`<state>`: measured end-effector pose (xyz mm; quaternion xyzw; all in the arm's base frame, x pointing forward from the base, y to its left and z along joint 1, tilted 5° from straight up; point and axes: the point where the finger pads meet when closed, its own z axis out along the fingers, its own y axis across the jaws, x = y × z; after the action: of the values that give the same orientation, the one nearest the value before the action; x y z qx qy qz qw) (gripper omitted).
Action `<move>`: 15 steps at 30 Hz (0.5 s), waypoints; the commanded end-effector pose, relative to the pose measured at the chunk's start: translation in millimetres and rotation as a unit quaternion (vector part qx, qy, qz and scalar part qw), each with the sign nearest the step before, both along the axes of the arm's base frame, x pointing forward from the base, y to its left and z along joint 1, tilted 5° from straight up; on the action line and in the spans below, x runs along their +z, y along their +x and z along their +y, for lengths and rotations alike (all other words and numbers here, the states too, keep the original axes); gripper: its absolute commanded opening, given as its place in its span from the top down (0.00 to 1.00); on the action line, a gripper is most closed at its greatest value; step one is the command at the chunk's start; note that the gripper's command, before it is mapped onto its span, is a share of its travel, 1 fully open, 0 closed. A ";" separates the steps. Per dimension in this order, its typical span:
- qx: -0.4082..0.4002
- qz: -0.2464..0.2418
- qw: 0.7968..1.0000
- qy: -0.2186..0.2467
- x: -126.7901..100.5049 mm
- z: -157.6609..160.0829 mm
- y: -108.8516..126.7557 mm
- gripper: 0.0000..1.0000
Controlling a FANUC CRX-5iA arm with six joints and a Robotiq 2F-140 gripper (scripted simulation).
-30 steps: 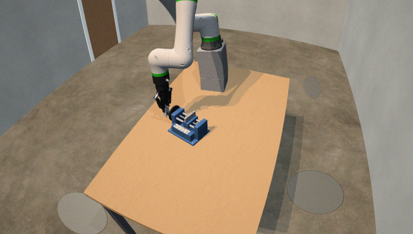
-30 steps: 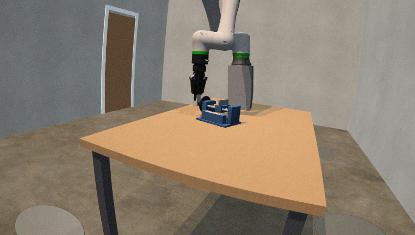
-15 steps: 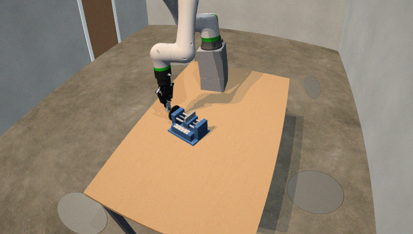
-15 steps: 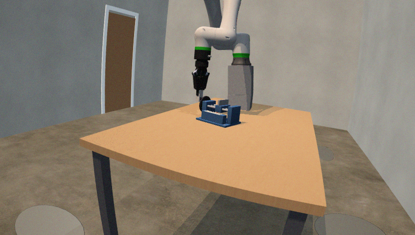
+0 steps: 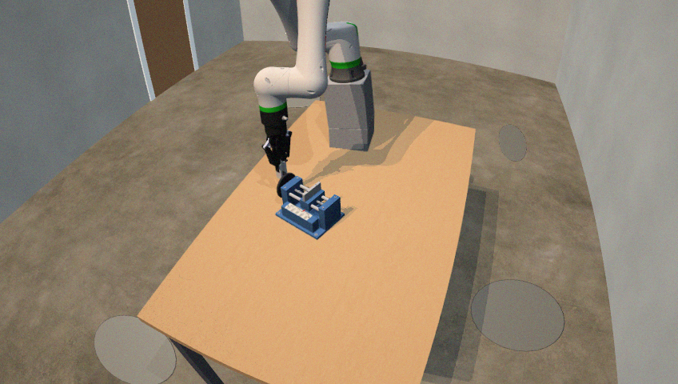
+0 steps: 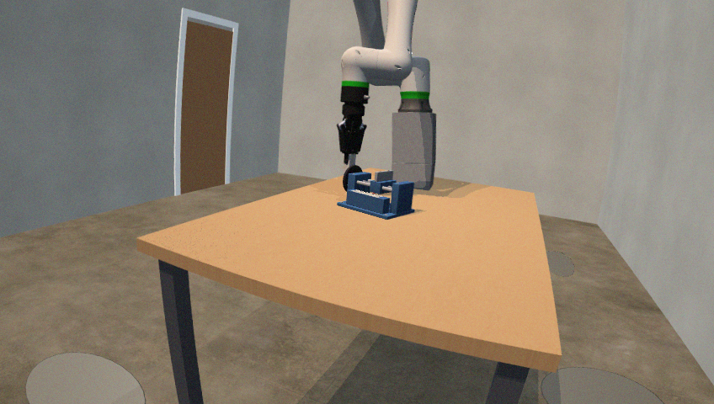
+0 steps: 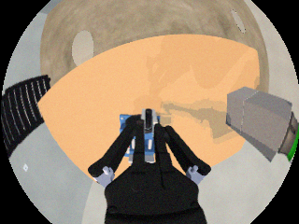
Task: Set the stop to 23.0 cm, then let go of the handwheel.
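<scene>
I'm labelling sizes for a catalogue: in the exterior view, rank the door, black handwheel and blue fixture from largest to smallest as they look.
1. Door
2. Blue fixture
3. Black handwheel

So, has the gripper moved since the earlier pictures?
Yes: against the blue frame, the gripper has shifted up and rightward in the top view.
</scene>
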<state>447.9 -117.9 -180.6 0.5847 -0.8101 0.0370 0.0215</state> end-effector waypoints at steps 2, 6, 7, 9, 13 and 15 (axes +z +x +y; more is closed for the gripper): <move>0.000 0.000 1.000 0.000 -6.5 2.4 -8.8 0.96; 0.000 0.000 1.000 0.000 -16.7 3.9 -15.8 0.96; 0.000 0.000 1.000 0.000 -19.5 4.1 -17.0 0.96; 0.000 0.000 1.000 0.000 -19.5 4.1 -17.0 0.96; 0.000 0.000 1.000 0.000 -30.5 3.9 -19.3 0.96; 0.000 0.000 1.000 0.000 -35.3 3.5 -19.2 0.96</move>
<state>428.5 -113.9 -211.4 0.5846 -0.8102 0.0369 0.0214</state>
